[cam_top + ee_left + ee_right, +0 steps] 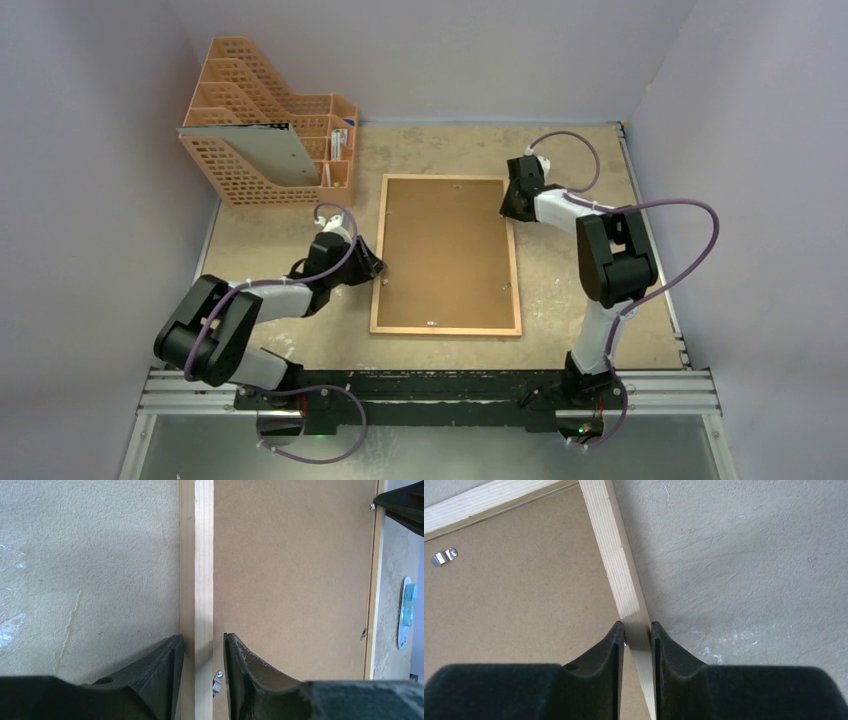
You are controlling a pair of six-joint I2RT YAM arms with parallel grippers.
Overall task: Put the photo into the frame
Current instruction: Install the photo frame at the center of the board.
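The frame (445, 329) lies face down in the middle of the table, its brown backing panel (445, 250) up. My left gripper (378, 268) straddles the left rail (202, 555). It is open: a gap shows between the rail and the inner finger (235, 660), beside a metal clip (218, 680). My right gripper (507, 208) sits at the right rail near the far corner. Both fingers press the light wood (611, 545) between them, so the right gripper (638, 626) is shut on it. The photo shows in no view.
An orange plastic file rack (300, 110) stands at the back left with a pale sheet (265, 152) leaning in it. Purple cables loop over both arms. Walls close off the left, back and right; a metal rail (430, 392) runs along the near edge.
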